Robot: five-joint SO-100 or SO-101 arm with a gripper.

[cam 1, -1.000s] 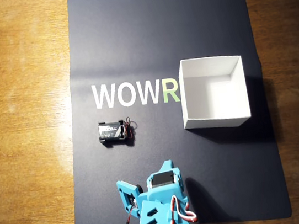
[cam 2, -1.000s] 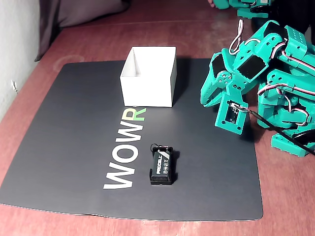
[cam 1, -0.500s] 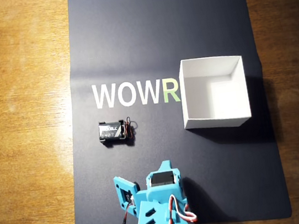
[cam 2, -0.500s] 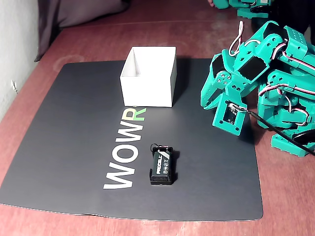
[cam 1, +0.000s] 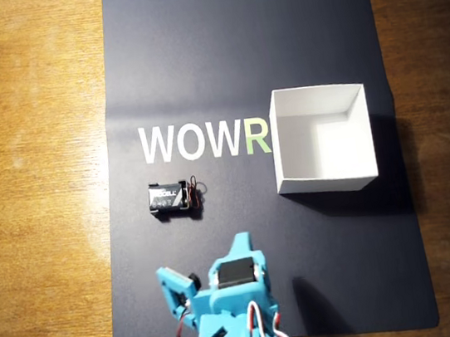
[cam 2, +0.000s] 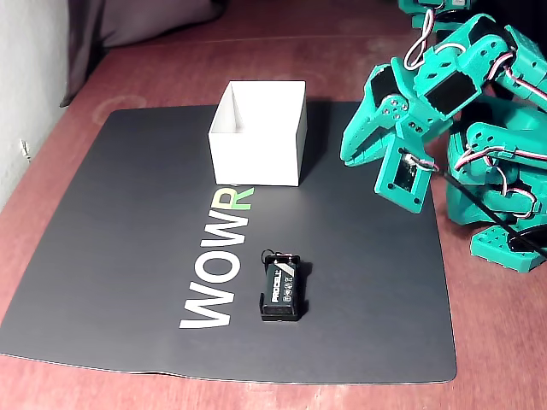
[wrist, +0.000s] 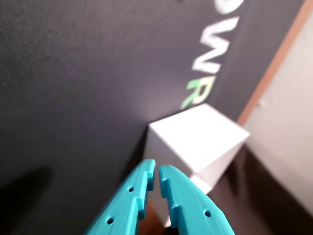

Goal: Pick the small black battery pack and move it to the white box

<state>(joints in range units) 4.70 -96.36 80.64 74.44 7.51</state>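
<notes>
The small black battery pack [cam 1: 172,198] lies flat on the dark mat, below the white "WOW" letters, its thin wires pointing right in the overhead view. The fixed view shows the battery pack [cam 2: 281,289] with white lettering on top. The white box [cam 1: 326,181] stands open on the mat's right half, seen too in the fixed view [cam 2: 256,158] and, blurred, in the wrist view [wrist: 195,139]. My turquoise gripper [wrist: 156,169] is shut and holds nothing. It hovers over the mat's near edge [cam 1: 240,238], well apart from the battery pack, and right of the box in the fixed view [cam 2: 346,159].
A dark mat [cam 1: 232,42] with "WOWR" lettering covers the wooden table [cam 1: 31,162]. The arm's base and cables [cam 2: 504,196] fill the right side of the fixed view. A grey wall [cam 2: 26,68] borders the table at the left there.
The arm has lifted and reached further over the mat, the gripper shifting slightly left in the overhead view. Battery pack and box have stayed in place.
</notes>
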